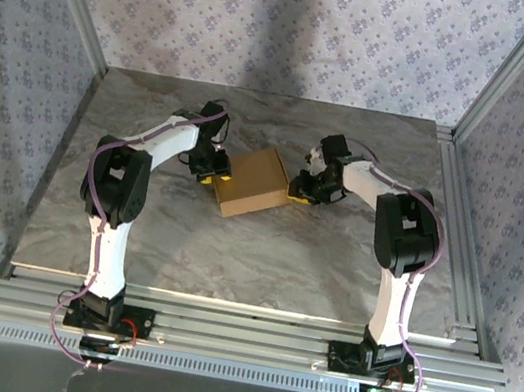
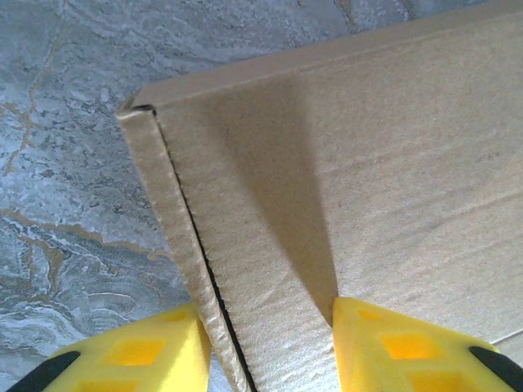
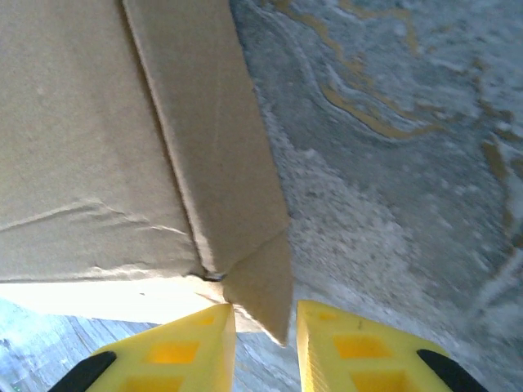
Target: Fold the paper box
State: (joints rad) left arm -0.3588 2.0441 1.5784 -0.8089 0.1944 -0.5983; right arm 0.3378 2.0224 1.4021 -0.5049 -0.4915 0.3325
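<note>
The paper box (image 1: 256, 183) lies on the counter (image 1: 230, 262), right between the two pincers. The left pincer (image 2: 265, 309) straddles the box's edge, with one finger outside the side wall and the other over the broad panel; whether it is clamped or just resting is hard to tell. The right pincer (image 3: 265, 309) stands parted around a corner flap (image 3: 261, 278), with a sliver of gap beside one finger (image 3: 351, 343).

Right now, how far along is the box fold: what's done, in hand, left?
Done: the paper box looks formed, with its top panel down and walls up. In hand: the left claw straddles one side wall's edge, and the right claw straddles a corner flap that sticks out. Left: probably tucking that flap and closing the dark gap between wall and top.
</note>
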